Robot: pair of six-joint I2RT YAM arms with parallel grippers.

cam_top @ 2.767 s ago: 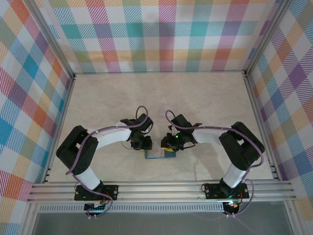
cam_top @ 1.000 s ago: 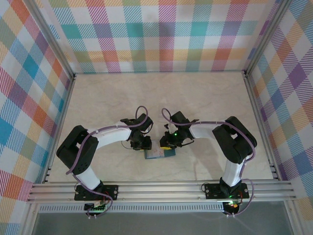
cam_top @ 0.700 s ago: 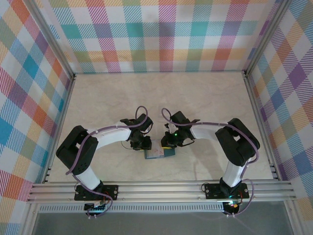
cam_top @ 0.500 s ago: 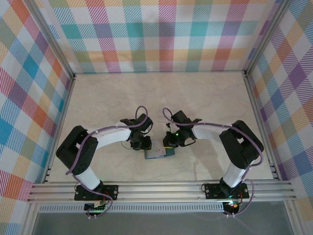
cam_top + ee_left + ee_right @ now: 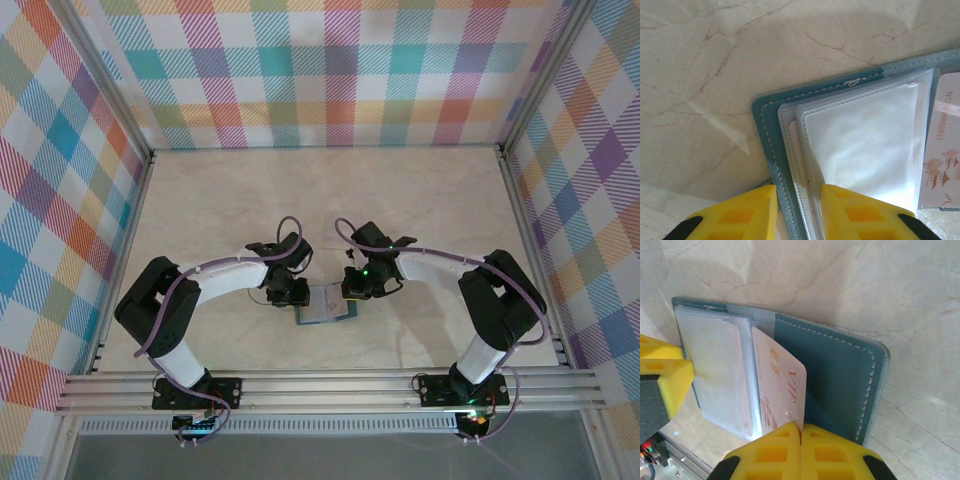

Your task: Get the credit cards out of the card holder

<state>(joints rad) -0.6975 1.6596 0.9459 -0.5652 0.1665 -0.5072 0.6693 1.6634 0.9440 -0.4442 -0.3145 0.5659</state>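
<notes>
The teal card holder (image 5: 330,315) lies open on the table between both arms. In the left wrist view, its stitched cover edge (image 5: 766,125) and clear plastic sleeves run between the yellow fingers of my left gripper (image 5: 798,210), which is shut on that edge. A pale pink credit card (image 5: 777,385) with a gold chip sticks partway out from between the sleeves and the teal cover (image 5: 840,375). My right gripper (image 5: 801,432) is shut on that card's near corner. The same card (image 5: 945,145) shows at the right edge of the left wrist view. Any other cards are hidden in the sleeves.
The pale marble table (image 5: 330,200) is bare behind the arms. Metal rails (image 5: 330,385) run along the near edge and checked walls stand on three sides. A yellow fingertip of the left gripper (image 5: 665,380) presses on the sleeves' left side.
My right gripper has shifted slightly to the right, and the pink card has slid further out of the sleeves. The left arm has stayed put on the holder.
</notes>
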